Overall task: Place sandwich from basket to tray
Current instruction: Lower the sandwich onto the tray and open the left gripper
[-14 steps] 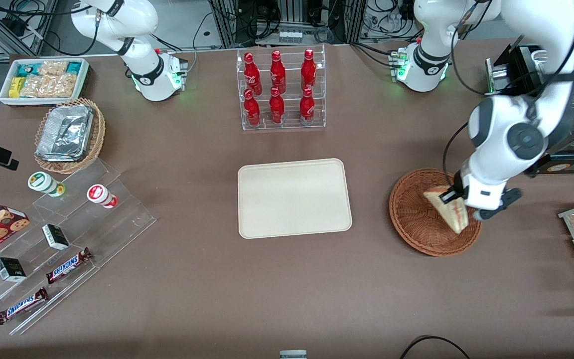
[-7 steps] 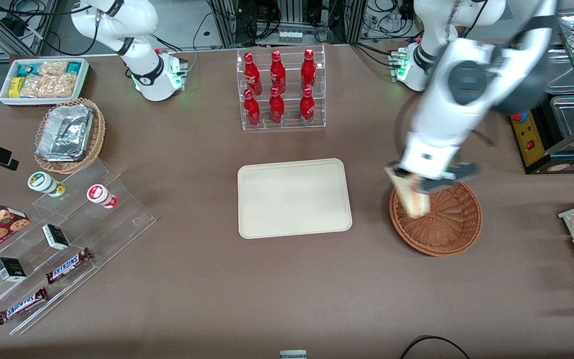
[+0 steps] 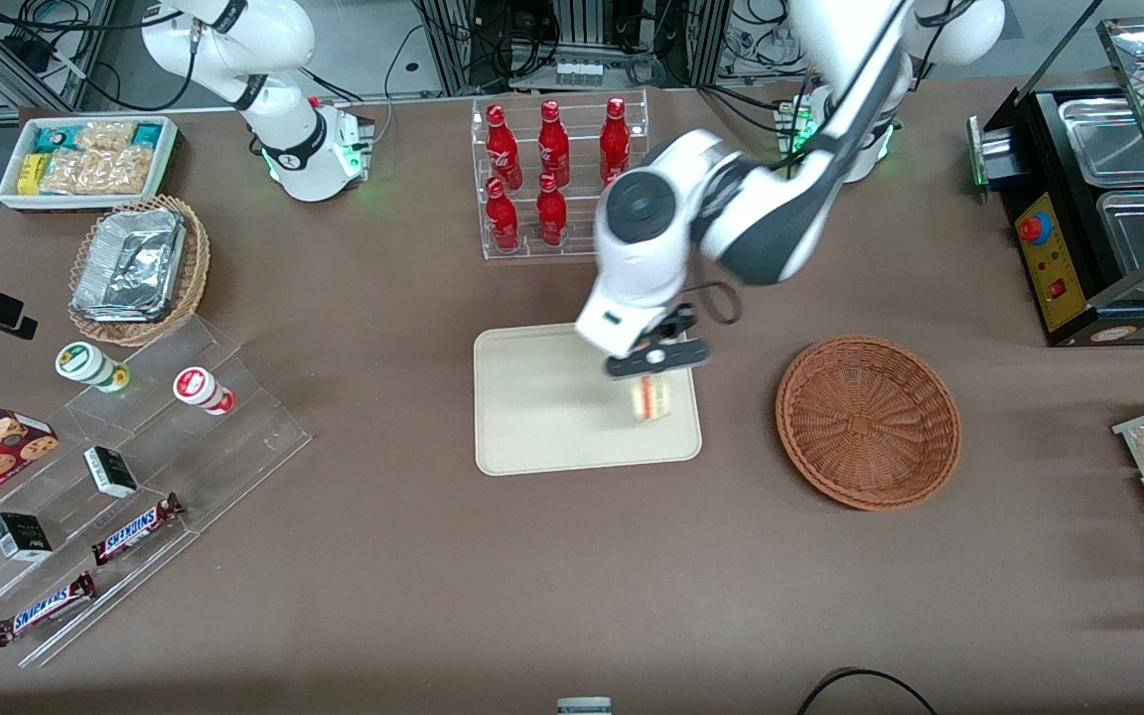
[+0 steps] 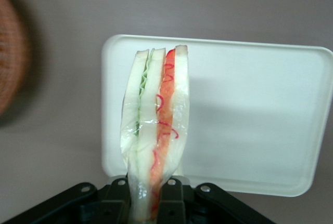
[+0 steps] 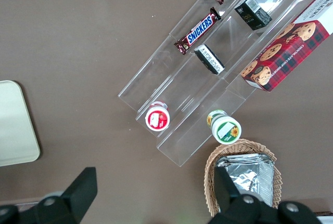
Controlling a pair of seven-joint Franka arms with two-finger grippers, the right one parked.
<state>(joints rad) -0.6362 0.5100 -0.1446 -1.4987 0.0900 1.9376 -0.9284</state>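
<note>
My left gripper (image 3: 653, 375) is shut on the clear-wrapped sandwich (image 3: 652, 397) and holds it above the cream tray (image 3: 542, 417), over the tray's end nearest the basket. In the left wrist view the sandwich (image 4: 156, 130) stands edge-on between the fingers (image 4: 171, 203), showing its green and red filling, with the tray (image 4: 250, 120) below it. The reddish-brown wicker basket (image 3: 867, 421) lies empty on the table toward the working arm's end; its blurred rim (image 4: 10, 63) shows in the wrist view.
A clear rack of red bottles (image 3: 557, 179) stands farther from the front camera than the tray, beside the arm. Toward the parked arm's end are a foil-filled wicker basket (image 3: 139, 268), a white snack bin (image 3: 87, 159) and clear steps with snacks (image 3: 125, 497).
My left gripper has lifted the sandwich out of the basket and carried it sideways to above the tray. The basket is now empty.
</note>
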